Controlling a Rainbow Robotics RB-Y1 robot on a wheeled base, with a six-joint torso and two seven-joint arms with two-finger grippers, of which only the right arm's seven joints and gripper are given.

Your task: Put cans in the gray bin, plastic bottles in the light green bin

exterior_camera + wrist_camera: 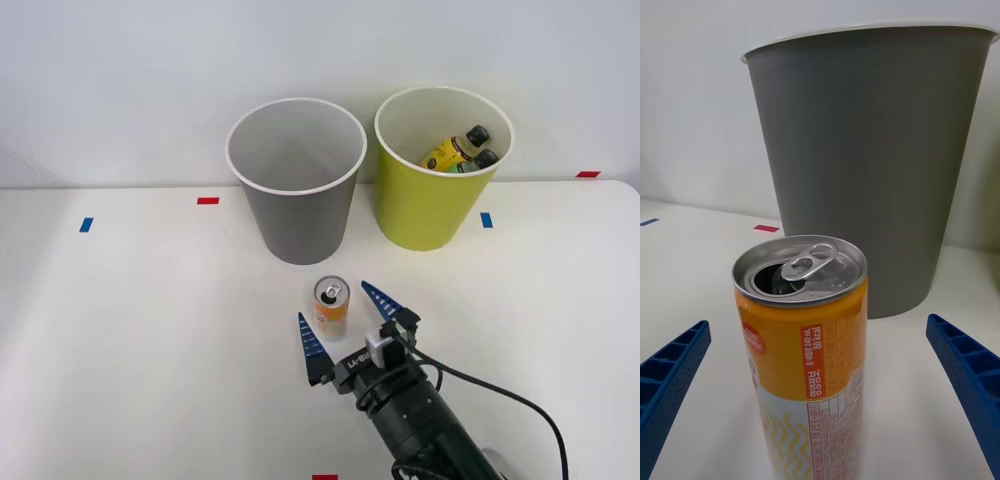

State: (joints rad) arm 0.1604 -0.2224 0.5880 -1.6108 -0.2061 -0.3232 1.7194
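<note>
Right gripper with blue ribbed fingers spread wide around upright orange-and-white slim can, not touching, mid white counter, tall gray bin just behind, yellow-green bin holding black-capped plastic bottles toward far edge.

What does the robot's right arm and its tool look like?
The right arm is a black, round-bodied limb with a black cable looping beside it. Its tool has two blue, ribbed, pointed fingers on a black base bearing a small white block.

Shiny metal can with glossy printed sides, matt smooth plastic gray bin, ribbed blue jaws
</note>
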